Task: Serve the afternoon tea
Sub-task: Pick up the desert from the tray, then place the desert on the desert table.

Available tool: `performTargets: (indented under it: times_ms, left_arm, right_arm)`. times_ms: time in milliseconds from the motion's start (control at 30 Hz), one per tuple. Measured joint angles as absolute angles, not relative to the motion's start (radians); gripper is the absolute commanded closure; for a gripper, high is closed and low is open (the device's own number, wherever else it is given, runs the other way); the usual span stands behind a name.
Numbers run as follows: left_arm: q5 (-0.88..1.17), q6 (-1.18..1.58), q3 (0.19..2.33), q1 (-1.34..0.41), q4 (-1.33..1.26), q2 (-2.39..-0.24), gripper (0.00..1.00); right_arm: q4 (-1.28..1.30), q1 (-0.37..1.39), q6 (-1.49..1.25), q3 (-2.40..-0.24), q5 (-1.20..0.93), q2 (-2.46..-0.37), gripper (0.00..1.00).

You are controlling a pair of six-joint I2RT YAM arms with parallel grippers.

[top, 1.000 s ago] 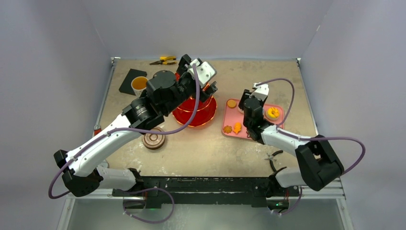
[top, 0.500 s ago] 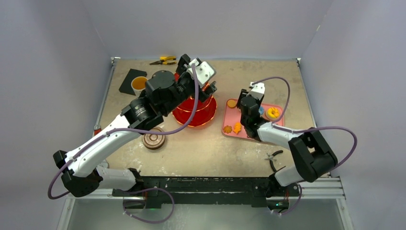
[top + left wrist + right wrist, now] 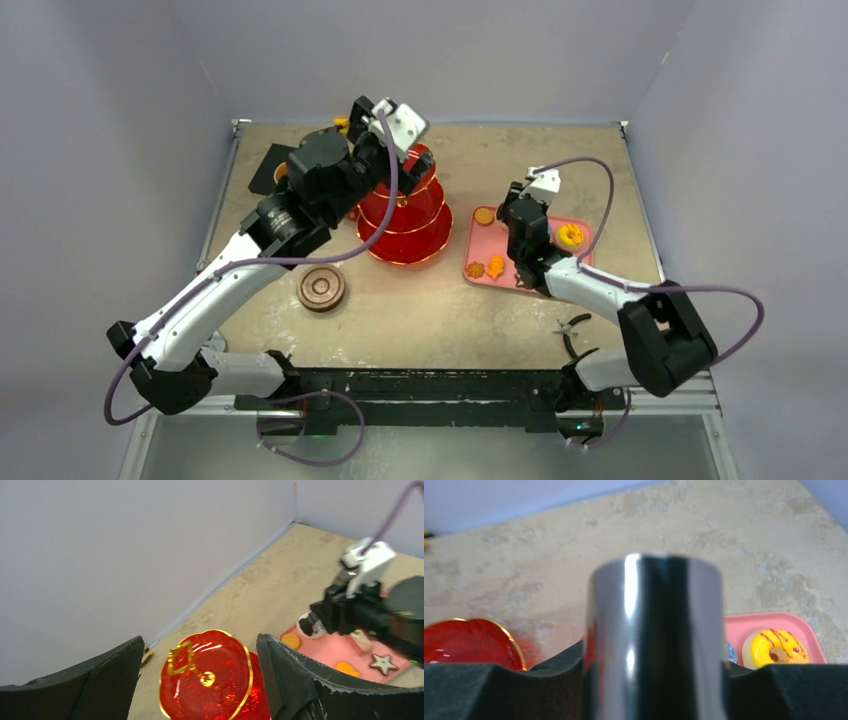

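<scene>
The red three-tier stand with gold rims stands mid-table. My left gripper hovers above its top tier, open, with the gold handle beyond and below the gap and nothing touching the fingers. My right gripper is at the left end of the pink tray. Its jaws are shut on a shiny metal cylinder that fills the gap between the pads. A yellow doughnut, a round biscuit and orange pastries lie on the tray. A brown saucer sits front left.
A black mat lies at the back left, partly under my left arm. A yellow-handled tool lies by the back wall. A black hand tool rests near the right front edge. A star biscuit lies on the tray.
My left arm has shifted slightly back and to the left. My right gripper has narrowed onto the metal cylinder and barely shifted.
</scene>
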State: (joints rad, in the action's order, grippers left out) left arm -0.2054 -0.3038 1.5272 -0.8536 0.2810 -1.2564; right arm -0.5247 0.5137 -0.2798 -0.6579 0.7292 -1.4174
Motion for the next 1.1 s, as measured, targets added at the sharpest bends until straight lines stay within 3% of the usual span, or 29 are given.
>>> performTargets:
  times_ms: [400, 667, 1100]
  left_arm:
    - [-0.194, -0.196, 1.629, -0.601, 0.377, -1.358, 0.19]
    - [-0.194, -0.185, 1.629, -0.554, 0.39, -1.361, 0.19]
    - [-0.189, -0.183, 1.629, -0.543, 0.392, -1.36, 0.19]
  right_arm:
    - [-0.485, 0.581, -0.277, -0.646, 0.612, -1.126, 0.68]
    - [-0.49, 0.727, -0.261, -0.69, 0.569, -1.297, 0.68]
    - [-0.636, 0.76, -0.253, -0.694, 0.504, -1.441, 0.67]
